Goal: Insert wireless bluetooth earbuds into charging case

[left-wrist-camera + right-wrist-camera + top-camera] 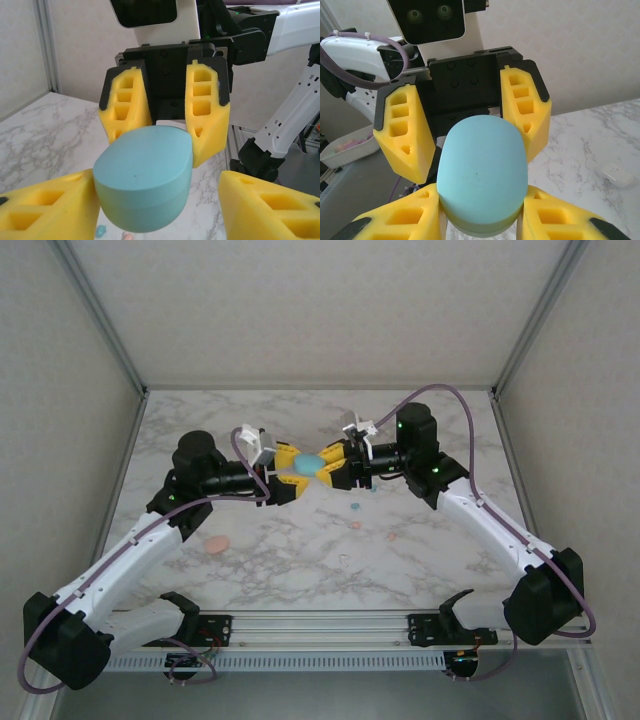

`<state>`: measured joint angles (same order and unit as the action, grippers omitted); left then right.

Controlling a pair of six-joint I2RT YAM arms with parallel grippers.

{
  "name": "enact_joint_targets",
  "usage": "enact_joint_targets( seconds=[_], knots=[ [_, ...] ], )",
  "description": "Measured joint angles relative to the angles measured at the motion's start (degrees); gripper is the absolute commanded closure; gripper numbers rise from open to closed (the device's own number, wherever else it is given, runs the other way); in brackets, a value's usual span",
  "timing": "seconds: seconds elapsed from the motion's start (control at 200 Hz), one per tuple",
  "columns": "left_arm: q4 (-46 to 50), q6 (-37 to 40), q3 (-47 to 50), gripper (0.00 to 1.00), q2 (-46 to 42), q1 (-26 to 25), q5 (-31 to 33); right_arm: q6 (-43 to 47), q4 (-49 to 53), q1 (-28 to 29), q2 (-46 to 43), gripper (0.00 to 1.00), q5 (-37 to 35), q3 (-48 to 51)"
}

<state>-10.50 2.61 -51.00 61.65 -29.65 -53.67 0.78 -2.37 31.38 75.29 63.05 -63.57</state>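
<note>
Charging case [305,462], long axis left-right

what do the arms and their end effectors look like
The left arm and right arm are white tubular links with bulky black joint housings, each trailed by a mauve cable. The left end effector and right end effector each have two chunky yellow wedge fingers with rectangular cut-outs on a black mount, under a white camera box.
</note>
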Motion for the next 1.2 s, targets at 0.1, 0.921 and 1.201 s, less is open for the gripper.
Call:
enact_joint_targets(
  seconds=[0.1, 0.921, 1.201],
  knots=[
    [0.1, 0.1, -0.2, 0.46, 0.3, 0.0, 0.2, 0.0, 0.0, 0.0, 0.0, 0.65, 0.0, 0.1],
    [1.6, 0.8, -1.9, 0.48, 1.4, 0.0, 1.1, -3.8, -7.7, 0.0, -0.2, 0.65, -0.7, 2.7],
    [1.6, 0.8, -1.9, 0.42, 1.4, 0.0, 1.1, -5.6, -10.6, 0.0, -0.5, 0.66, -2.0, 4.0]
  ],
)
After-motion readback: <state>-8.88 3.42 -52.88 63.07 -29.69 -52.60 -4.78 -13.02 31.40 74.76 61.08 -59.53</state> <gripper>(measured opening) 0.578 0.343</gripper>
